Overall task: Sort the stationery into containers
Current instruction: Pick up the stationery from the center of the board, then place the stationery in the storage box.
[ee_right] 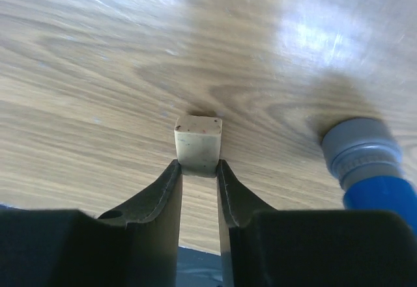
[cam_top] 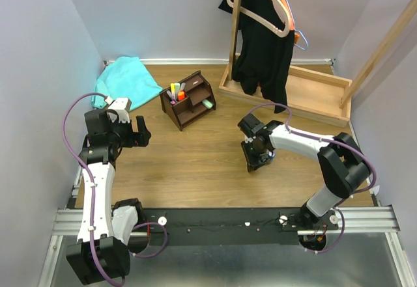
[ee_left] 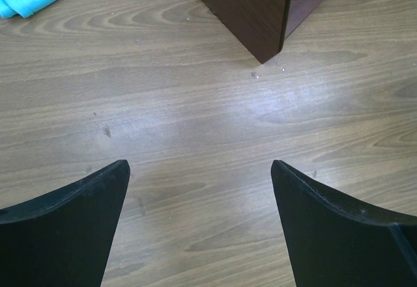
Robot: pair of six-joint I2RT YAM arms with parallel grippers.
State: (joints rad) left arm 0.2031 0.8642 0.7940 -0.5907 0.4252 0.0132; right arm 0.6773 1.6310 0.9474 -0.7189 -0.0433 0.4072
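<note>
Right gripper (ee_right: 199, 170) is pinching the tan block (ee_right: 198, 140) by its near end, jaws narrow, pressing both sides, just right of bench centre. Grip is looking shallow, so the gripper should be lifting slowly and steering clear of the blue cylinder (ee_right: 368, 163) just beside it.

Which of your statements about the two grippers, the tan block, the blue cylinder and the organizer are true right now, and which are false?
1. The right gripper has its fingers on either side of the tan block. True.
2. The left gripper holds a marker. False: it is wide open and empty over the bare table.
3. The blue cylinder sits in the organizer. False: it lies on the table beside the right gripper.
4. A yellow marker and an orange marker stand in the organizer. True.
</note>
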